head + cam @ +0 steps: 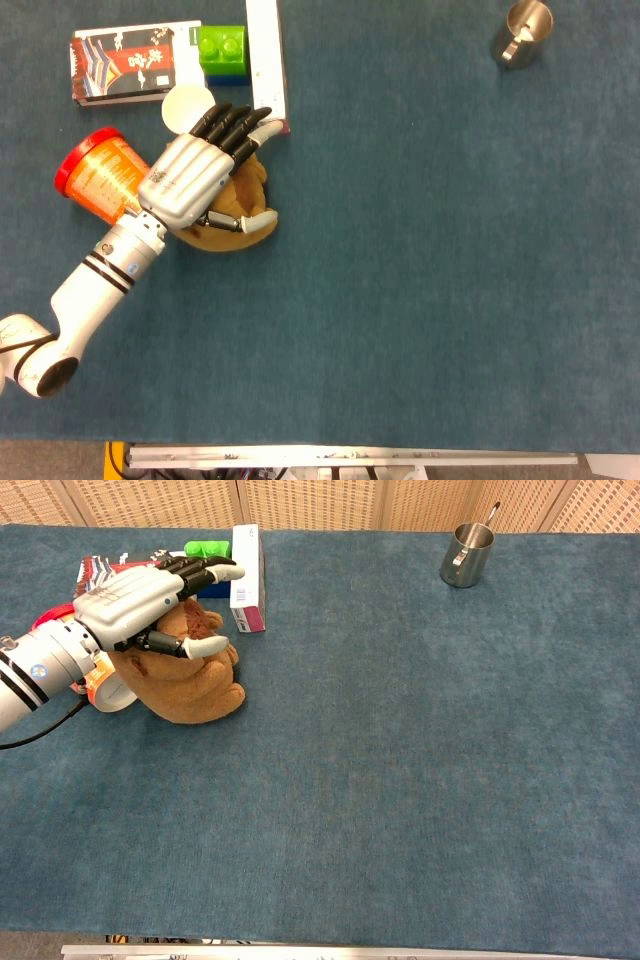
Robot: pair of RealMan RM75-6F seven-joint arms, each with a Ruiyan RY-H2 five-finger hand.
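A robot's left hand hovers over a brown plush toy at the far-left part of a blue-carpeted table, its dark fingers stretched out side by side and the thumb curled down against the toy's front; whether the hand presses on the plush or hangs just above it cannot be told. The toy lies with its long axis running roughly from the robot toward the far edge, its far end near a long white box. Which end is the head is unclear.

Just left of the toy, an orange canister with a red lid lies on its side, bearing print too small to read. Beyond it sit a flat packet with white characters on a red and dark cover, not legible, a white disc and a green building brick. A steel cup stands well apart at the far right.
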